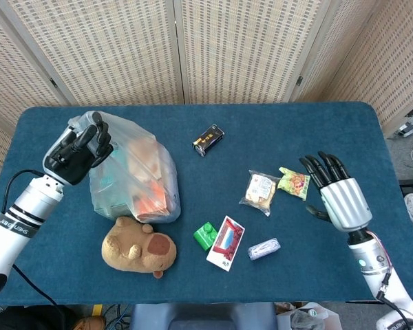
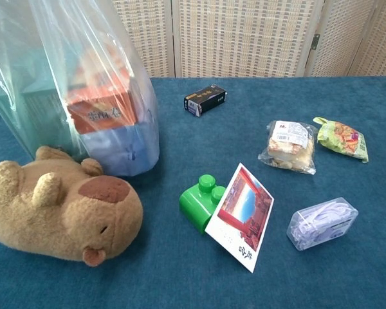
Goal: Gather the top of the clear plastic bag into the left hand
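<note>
Left hand grips the gathered top of the clear plastic bag; right hand is spread and holds nothing.

Lower left of the head view: the plush capybara (image 1: 138, 249) lies on the blue table (image 1: 193, 275), just in front of the clear plastic bag (image 1: 134, 175). At lower centre, the green block (image 1: 205, 235) touches the red-and-white card (image 1: 226, 243), with the small lilac packet (image 1: 263, 248) near on the right. At lower right, the right hand (image 1: 337, 196) hovers with fingers apart, holding nothing. At centre right lie the wrapped biscuit pack (image 1: 260, 192) and the green snack bag (image 1: 294, 182), just beside each other. At left, the bag holds an orange box (image 2: 100, 111) and teal items. The left hand (image 1: 76, 151) closes around the bag's bunched top. Farther back, at upper centre, lies the black box (image 1: 208, 139).
</note>
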Controlling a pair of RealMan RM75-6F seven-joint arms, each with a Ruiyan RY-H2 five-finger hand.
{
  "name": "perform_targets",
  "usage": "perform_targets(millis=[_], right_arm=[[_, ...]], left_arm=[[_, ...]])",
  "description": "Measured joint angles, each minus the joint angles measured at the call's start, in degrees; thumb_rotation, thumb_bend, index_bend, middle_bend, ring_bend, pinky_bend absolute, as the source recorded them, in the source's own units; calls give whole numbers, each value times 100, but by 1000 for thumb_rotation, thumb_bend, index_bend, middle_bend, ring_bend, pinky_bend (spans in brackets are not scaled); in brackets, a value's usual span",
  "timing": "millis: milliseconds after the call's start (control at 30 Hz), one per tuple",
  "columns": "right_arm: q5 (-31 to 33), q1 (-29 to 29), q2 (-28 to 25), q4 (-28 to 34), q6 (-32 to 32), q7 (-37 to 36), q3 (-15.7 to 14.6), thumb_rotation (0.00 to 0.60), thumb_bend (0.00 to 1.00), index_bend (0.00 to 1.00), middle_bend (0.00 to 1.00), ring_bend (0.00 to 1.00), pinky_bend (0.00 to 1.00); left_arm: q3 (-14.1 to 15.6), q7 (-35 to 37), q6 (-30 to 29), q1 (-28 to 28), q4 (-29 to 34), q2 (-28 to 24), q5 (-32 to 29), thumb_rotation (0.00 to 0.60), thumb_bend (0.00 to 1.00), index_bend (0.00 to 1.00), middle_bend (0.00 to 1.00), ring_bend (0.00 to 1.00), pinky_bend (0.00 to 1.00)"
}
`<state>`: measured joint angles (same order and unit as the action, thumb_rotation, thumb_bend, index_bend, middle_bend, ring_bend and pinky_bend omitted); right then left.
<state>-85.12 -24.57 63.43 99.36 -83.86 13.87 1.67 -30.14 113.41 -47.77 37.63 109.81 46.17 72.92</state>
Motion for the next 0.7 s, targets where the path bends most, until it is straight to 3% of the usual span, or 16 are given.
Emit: perform_targets(millis=[700], right_arm=[[211, 1014, 120, -491, 9, -672, -313, 600, 0, 60, 135, 42, 168]], left_arm=[[-183, 234, 74, -71, -97, -34, 239, 600, 396, 518, 686, 732, 921]])
